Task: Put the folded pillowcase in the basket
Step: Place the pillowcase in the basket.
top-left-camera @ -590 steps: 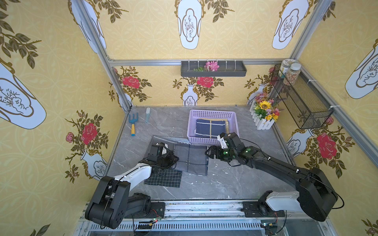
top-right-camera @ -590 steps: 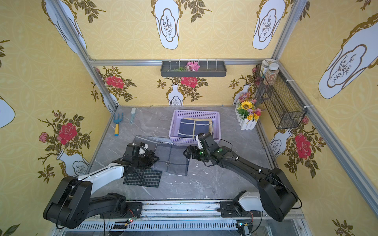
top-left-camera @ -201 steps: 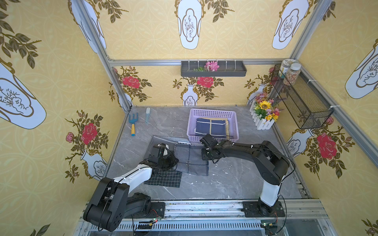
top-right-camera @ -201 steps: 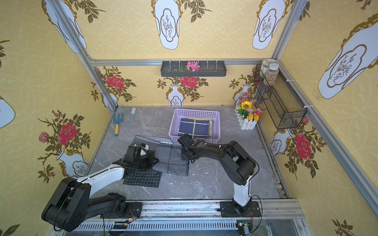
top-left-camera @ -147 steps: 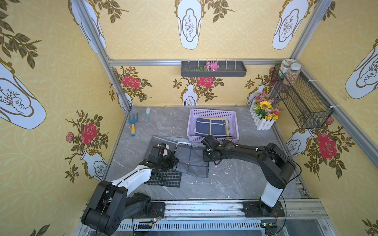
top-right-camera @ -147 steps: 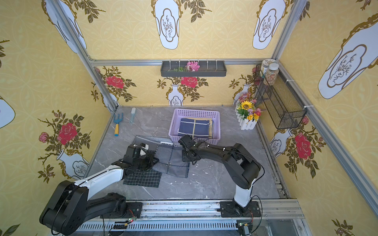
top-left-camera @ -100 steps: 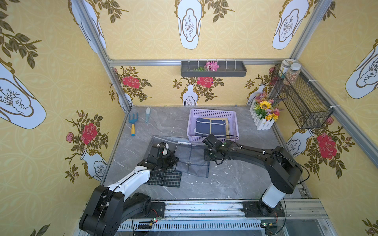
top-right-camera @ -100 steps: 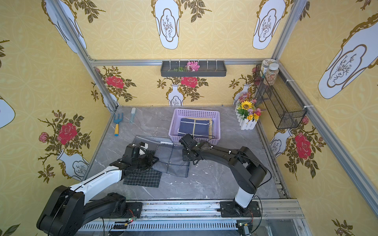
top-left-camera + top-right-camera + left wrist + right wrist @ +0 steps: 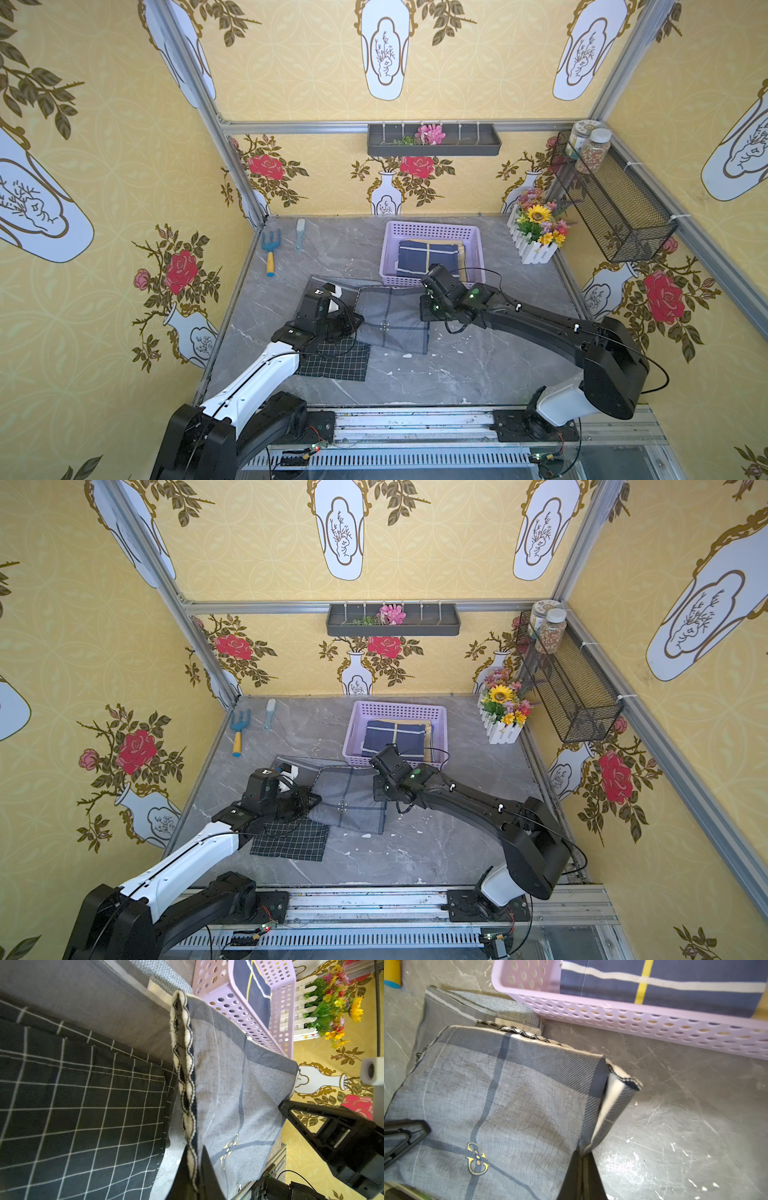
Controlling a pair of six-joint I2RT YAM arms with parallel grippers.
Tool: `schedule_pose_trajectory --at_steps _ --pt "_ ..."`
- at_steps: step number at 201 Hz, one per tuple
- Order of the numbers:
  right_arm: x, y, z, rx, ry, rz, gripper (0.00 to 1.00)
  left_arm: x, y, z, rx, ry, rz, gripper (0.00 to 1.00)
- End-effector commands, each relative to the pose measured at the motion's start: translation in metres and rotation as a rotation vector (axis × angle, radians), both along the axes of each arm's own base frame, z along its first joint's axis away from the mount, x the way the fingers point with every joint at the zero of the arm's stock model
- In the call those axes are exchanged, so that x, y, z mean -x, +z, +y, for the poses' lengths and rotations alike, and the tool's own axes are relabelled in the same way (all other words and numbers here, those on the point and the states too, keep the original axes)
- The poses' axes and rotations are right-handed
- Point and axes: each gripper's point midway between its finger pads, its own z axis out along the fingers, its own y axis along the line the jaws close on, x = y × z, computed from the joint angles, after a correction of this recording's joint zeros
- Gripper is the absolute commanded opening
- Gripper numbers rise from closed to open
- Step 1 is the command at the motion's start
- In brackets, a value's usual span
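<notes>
Clamps the folded grey-blue checked cloth pillowcase at opposite edges: right gripper tight on one hem, left gripper tight on the wavy-stitched seam. Spans the gap between the fingertips, outside the lilac perforated plastic basket just beyond them, beside a black white-gridded cloth.

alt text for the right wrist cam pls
The right gripper is shut on the raised edge of a folded grey-blue plaid pillowcase held above a grey marble table. Beyond it stands the lilac basket, already holding a navy striped cloth; the left gripper shows at its opposite edge.
</notes>
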Motion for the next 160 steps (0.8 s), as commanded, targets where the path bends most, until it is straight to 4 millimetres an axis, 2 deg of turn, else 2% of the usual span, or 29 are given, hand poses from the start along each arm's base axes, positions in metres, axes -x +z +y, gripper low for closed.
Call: schedule_pose_trajectory --at_steps 1,82,125,160 --pt "-0.002 0.009 -0.006 0.014 -0.015 -0.025 0.0 -0.001 0.007 0.001 -0.005 0.003 -0.017 0.0" --pt "-0.006 0.045 -0.006 -0.022 0.011 -0.103 0.0 -0.004 0.038 -0.003 0.026 -0.001 -0.086 0.0" --pt "-0.018 0.061 -0.01 -0.024 0.015 -0.137 0.0 -0.013 0.053 -0.007 0.03 -0.003 -0.123 0.0" --pt "-0.032 0.073 -0.023 -0.047 -0.005 -0.157 0.0 -0.026 0.066 -0.011 0.034 -0.006 -0.168 0.0"
